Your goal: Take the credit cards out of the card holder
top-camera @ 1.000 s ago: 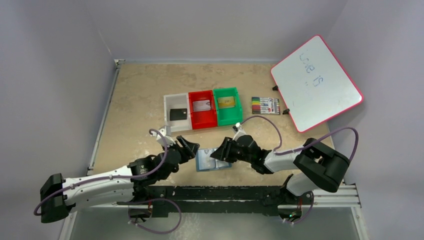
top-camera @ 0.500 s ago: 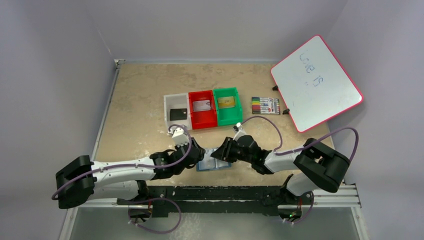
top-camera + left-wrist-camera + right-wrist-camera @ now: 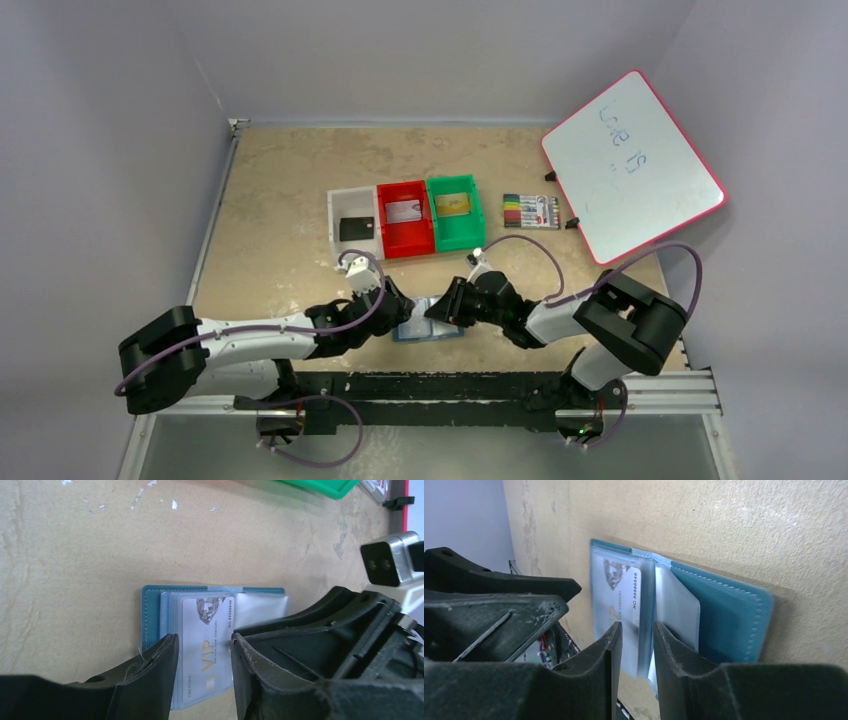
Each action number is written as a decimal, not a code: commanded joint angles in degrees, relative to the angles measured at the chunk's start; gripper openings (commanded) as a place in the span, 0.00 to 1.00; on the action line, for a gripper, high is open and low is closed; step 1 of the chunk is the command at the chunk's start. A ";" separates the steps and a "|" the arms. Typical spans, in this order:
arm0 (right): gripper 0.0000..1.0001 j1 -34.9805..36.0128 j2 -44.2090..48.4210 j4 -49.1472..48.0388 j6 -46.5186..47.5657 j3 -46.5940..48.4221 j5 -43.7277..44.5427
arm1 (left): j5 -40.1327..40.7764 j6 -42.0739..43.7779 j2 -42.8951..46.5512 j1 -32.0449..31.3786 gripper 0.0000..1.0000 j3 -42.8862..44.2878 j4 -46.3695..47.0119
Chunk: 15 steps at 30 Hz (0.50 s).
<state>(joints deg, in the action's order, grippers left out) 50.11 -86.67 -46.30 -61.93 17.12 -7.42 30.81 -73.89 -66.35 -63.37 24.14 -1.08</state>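
Wallet open at 6 o'clock of red bin; left gripper and right gripper, both apart, over its card.

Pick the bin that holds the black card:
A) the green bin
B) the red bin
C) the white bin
C: in the top view the black card lies flat inside the white bin, the leftmost of the three bins.
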 commanded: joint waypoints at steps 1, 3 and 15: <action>0.31 -0.39 -2.60 -3.20 0.38 1.19 -2.60 | -3.31 -0.19 -0.38 0.29 0.42 -1.43 6.71; 0.30 -0.57 -3.11 -3.81 0.24 0.92 -2.91 | -3.74 -0.46 -0.67 0.29 0.39 -2.04 7.23; 0.27 -0.73 -3.58 -5.54 -0.01 0.73 -4.51 | -4.95 2.31 -5.60 0.27 0.24 0.42 2.63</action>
<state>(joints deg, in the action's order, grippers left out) 49.74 -89.65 -49.32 -62.02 17.26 -10.28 26.15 -73.69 -69.58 -63.37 21.91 3.64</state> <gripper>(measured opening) 0.270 0.242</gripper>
